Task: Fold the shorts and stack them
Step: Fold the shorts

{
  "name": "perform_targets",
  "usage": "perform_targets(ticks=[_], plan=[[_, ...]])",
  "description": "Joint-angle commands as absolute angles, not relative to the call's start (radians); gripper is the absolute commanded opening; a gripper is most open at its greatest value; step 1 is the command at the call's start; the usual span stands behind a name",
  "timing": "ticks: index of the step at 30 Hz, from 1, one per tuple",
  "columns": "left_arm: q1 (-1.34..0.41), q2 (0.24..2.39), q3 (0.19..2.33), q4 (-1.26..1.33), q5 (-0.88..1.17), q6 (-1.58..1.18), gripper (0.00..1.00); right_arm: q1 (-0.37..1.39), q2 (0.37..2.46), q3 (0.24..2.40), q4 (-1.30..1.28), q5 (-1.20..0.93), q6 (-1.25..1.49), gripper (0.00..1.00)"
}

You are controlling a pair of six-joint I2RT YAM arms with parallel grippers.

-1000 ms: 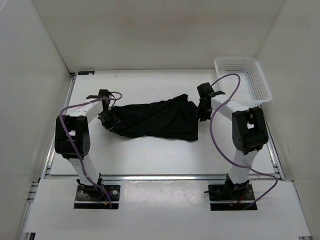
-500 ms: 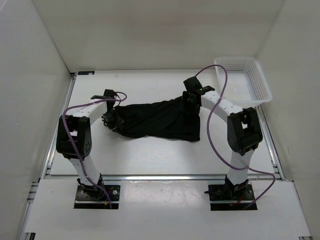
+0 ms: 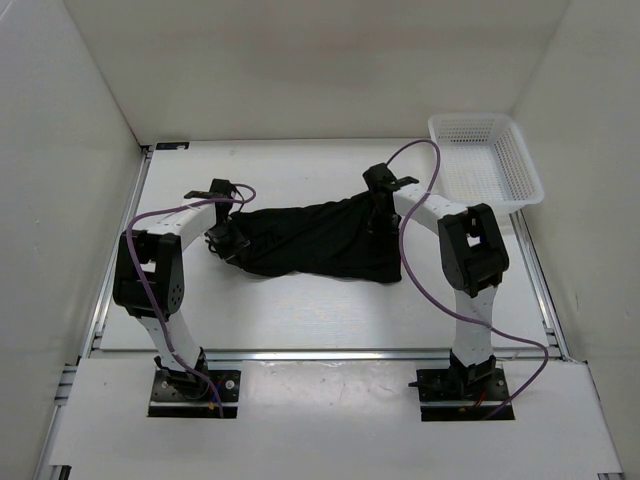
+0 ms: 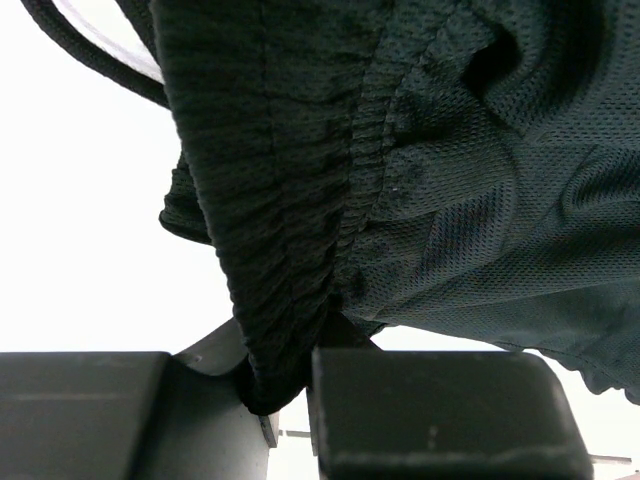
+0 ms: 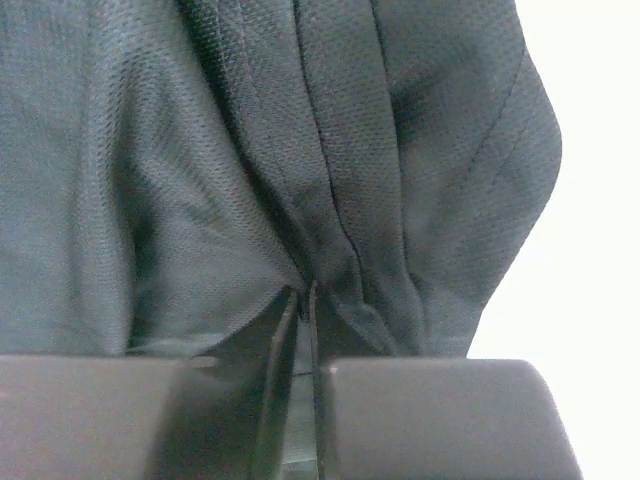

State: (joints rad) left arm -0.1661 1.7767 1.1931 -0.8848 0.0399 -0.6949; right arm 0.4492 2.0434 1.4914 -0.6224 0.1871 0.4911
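Observation:
The black shorts [image 3: 315,240] lie crumpled and stretched out across the middle of the table. At their left end my left gripper [image 3: 222,240] is shut on the cloth. In the left wrist view the gathered elastic waistband [image 4: 280,250] hangs down between the two fingers of that gripper [image 4: 285,385]. My right gripper [image 3: 380,215] sits on the upper right corner of the shorts. In the right wrist view its jaws [image 5: 305,310] stand almost together, with a fold of the mesh cloth [image 5: 330,180] pinched at their tips.
A white mesh basket [image 3: 485,160] stands at the back right corner, just right of the right arm. White walls close in the table on three sides. A purple cable [image 3: 415,170] loops above the right arm.
My right gripper has swung left from beside the shorts' right edge onto their upper right corner and closed on the cloth. The left gripper has kept its hold and barely shifted.

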Motion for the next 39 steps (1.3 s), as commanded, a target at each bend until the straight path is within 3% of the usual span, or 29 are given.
perform_targets(ticks=[1,2,22,32,37,39], plan=[[-0.173,1.758,1.220,-0.871,0.032,-0.699,0.10,0.446,2.004,1.508,-0.641,0.250,0.479,0.03],[-0.173,1.758,1.220,-0.871,0.032,-0.699,0.10,0.446,1.991,1.496,-0.641,0.259,0.479,0.00],[-0.164,1.740,1.201,-0.871,0.014,-0.718,0.10,0.486,1.579,1.168,-0.675,0.311,0.489,0.00],[-0.155,1.710,1.192,-0.871,0.003,-0.718,0.10,0.514,1.572,1.011,-0.675,0.359,0.548,0.01],[-0.155,1.663,1.192,-0.882,0.014,-0.670,0.10,0.514,1.531,1.045,-0.687,0.348,0.557,0.83],[-0.155,1.651,1.192,-0.905,0.014,-0.660,0.10,0.500,1.519,1.054,-0.687,0.316,0.557,0.93]])
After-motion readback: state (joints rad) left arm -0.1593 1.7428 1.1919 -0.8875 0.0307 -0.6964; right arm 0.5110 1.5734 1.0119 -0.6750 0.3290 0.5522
